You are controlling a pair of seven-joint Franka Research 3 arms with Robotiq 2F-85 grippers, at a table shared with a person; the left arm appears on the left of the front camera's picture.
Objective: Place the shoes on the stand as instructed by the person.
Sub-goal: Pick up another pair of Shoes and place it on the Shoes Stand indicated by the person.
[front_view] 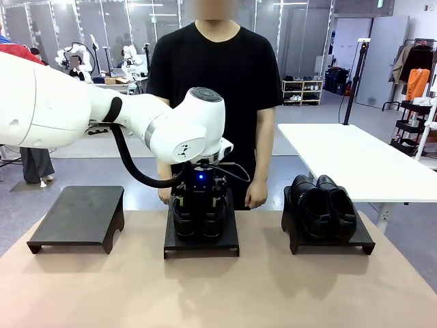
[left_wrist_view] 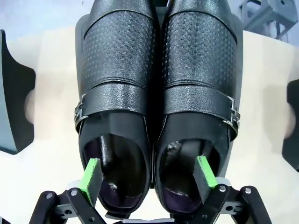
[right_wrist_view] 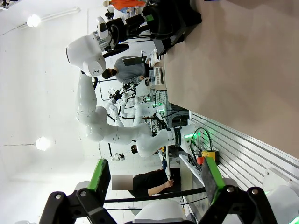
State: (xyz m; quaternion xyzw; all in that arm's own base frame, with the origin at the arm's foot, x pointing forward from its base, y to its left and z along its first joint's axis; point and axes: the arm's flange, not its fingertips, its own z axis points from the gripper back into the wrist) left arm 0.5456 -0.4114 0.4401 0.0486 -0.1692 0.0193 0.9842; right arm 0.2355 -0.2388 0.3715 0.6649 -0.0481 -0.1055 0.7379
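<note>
Pale beige tabletop (front_view: 218, 287) fills the foreground of the front view, its near edge closest to the camera. Above it the big white left arm (front_view: 102, 113) reaches in over the middle, and the person in a plain black T-shirt (front_view: 215, 68) stands at the far edge, hands low by the middle stand.

Three flat black low stands sit in a row toward the far edge: a bare one by the left (front_view: 78, 217), the middle one (front_view: 202, 242) under the arm, and the right one (front_view: 328, 239) carrying a pair of plain glossy black leather shoes (front_view: 322, 205).

On the middle stand rests the pair of black textured leather shoes with small metal strap ornaments (left_wrist_view: 159, 93), side by side and touching. The left claw (left_wrist_view: 148, 179) stands wide, one green pad dipping into each shoe's opening, gripping nothing.

The step in hand looks like the release. To finish it well, the claw should lift straight up along its own fingers, so neither pad drags a heel and tips the pair off the stand.

The left wrist view shows the pads apart from the leather; the front view shows them small below the wrist. The right claw (right_wrist_view: 154, 179), also wide and empty, faces away into the room.
</note>
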